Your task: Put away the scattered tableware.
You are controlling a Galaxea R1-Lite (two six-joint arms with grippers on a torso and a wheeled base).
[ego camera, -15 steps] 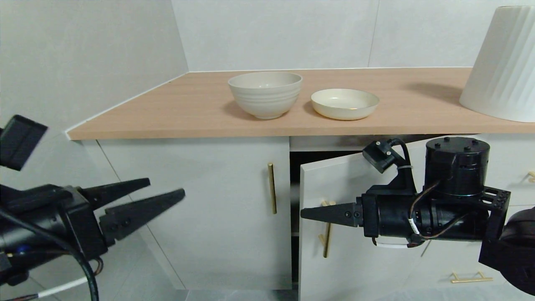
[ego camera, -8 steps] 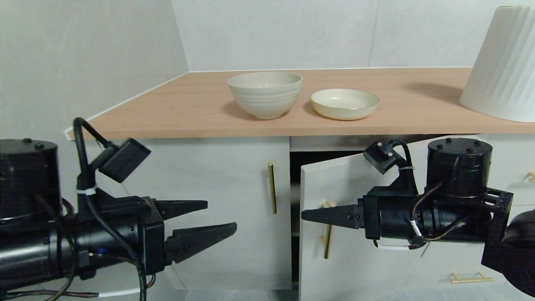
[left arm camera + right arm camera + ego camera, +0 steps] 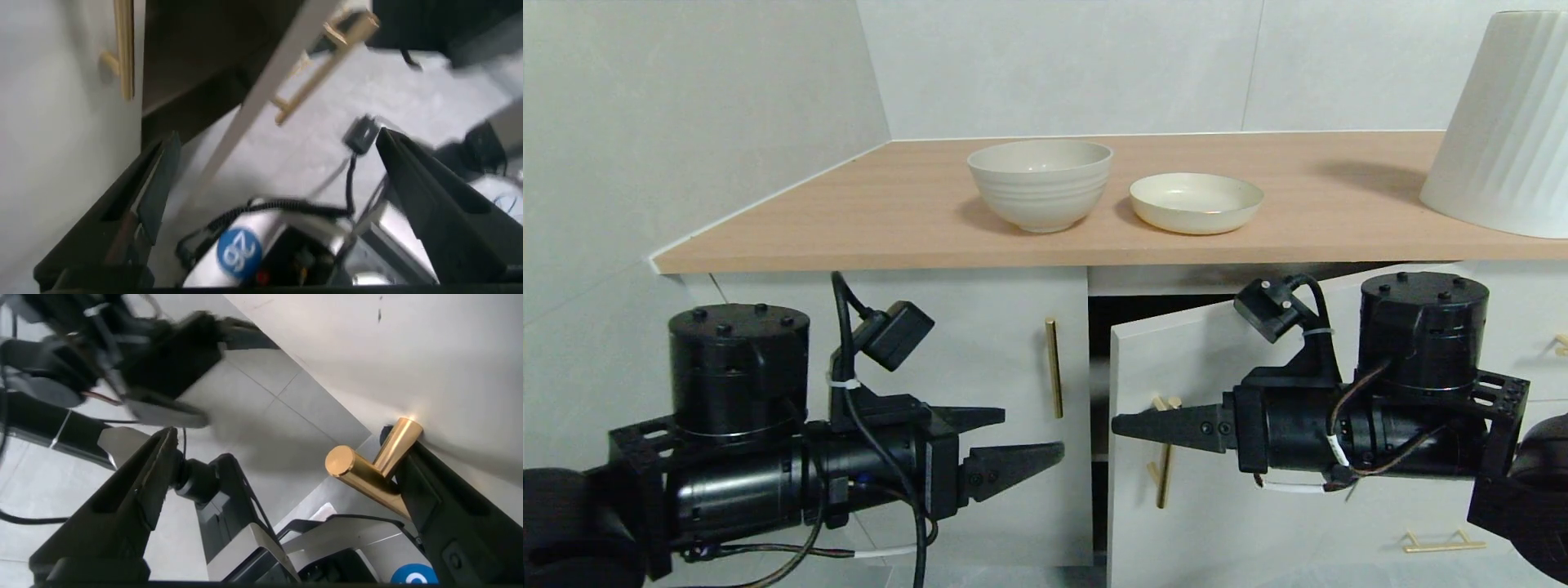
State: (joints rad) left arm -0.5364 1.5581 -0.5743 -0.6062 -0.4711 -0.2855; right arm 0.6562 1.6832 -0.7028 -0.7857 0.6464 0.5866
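Right end effector point(image 3: 1119, 424) straddles the handle point(image 3: 1161, 480) — door point(image 3: 1176, 359) ajar.

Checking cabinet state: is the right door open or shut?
Partly open: the right door angles outward, with a dark gap between it and the left door.

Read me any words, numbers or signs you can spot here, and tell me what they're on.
Blue round sticker in the left wrist view: white marks, too blurred to read.
Blue edge sticker in the right wrist view: cut off, unreadable.
Deep bowl, shallow dish, wooden countertop, cabinet doors: no writing visible.
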